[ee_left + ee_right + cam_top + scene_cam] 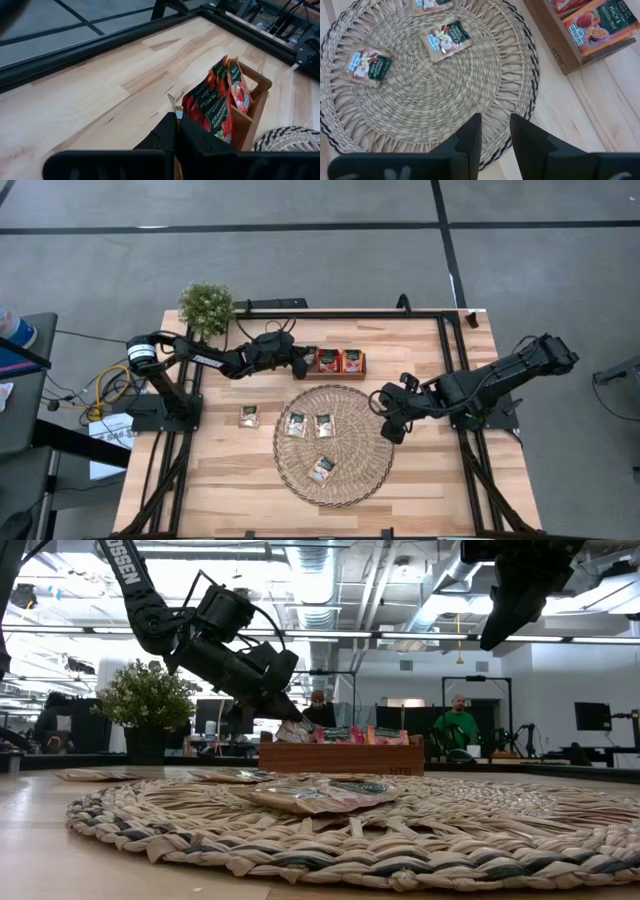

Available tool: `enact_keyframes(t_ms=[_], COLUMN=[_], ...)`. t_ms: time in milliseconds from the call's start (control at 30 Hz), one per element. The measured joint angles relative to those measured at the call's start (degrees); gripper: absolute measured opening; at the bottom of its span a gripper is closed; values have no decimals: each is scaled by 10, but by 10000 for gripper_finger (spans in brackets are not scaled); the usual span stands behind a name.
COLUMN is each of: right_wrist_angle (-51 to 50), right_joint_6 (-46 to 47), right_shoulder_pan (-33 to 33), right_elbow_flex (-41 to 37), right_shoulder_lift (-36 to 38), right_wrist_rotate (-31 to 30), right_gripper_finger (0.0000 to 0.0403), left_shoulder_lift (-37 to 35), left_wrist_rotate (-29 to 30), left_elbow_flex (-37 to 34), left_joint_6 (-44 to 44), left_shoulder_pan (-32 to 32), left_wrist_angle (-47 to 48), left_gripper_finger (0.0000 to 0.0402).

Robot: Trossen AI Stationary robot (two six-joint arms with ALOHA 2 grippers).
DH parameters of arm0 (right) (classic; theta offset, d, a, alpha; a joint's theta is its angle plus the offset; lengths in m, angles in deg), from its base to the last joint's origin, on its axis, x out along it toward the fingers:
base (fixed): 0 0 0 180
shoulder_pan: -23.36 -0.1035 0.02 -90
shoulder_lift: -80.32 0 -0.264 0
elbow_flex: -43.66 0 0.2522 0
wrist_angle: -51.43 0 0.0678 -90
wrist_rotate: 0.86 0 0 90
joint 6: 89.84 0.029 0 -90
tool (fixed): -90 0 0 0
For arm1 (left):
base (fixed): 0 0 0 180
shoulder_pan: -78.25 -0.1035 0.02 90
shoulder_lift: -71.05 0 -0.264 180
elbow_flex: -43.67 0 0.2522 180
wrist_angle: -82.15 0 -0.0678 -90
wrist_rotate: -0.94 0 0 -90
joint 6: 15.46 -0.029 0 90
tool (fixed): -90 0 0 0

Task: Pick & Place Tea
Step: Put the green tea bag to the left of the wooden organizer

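A small wooden tray point(352, 372) at the table's far middle holds upright red-orange tea sachets point(215, 107). My left gripper point(176, 120) reaches the tray's left end point(270, 755) and is shut on a pale tea sachet point(294, 730). Three beige tea sachets point(444, 39) lie flat on the round wicker mat point(340, 480), and one more point(249, 416) lies on the table left of the mat. My right gripper point(495, 134) hovers mostly shut above the mat's right edge, with nothing between its fingers. My left gripper pinches the pale sachet between its two shut fingers; only a thin pale corner point(172, 101) shows past the fingertips. The fingers slant down from the table's left side. The sachet hangs at the tray's left end; whether it rests in the compartment, I cannot tell.
A potted plant point(206, 307) stands at the far left corner. Black frame rails point(340, 313) run along the table's edges. Bare wood lies right of the tray and around the mat. People point(460, 725) sit in the room beyond the table.
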Motion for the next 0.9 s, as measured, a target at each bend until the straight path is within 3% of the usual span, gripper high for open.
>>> enact_keyframes(t_ms=[500,900], right_wrist_angle=[2,4], right_joint_6=[0,0], right_shoulder_pan=[0,0], right_elbow_flex=[0,0], right_shoulder_lift=[0,0], right_wrist_rotate=[0,0], right_gripper_finger=[92,92], left_shoulder_lift=[0,0], left_wrist_rotate=[10,10], left_elbow_flex=[0,0], left_joint_6=[-14,-30], left_shoulder_pan=[0,0], left_wrist_angle=[1,0], left_gripper_finger=[4,111])
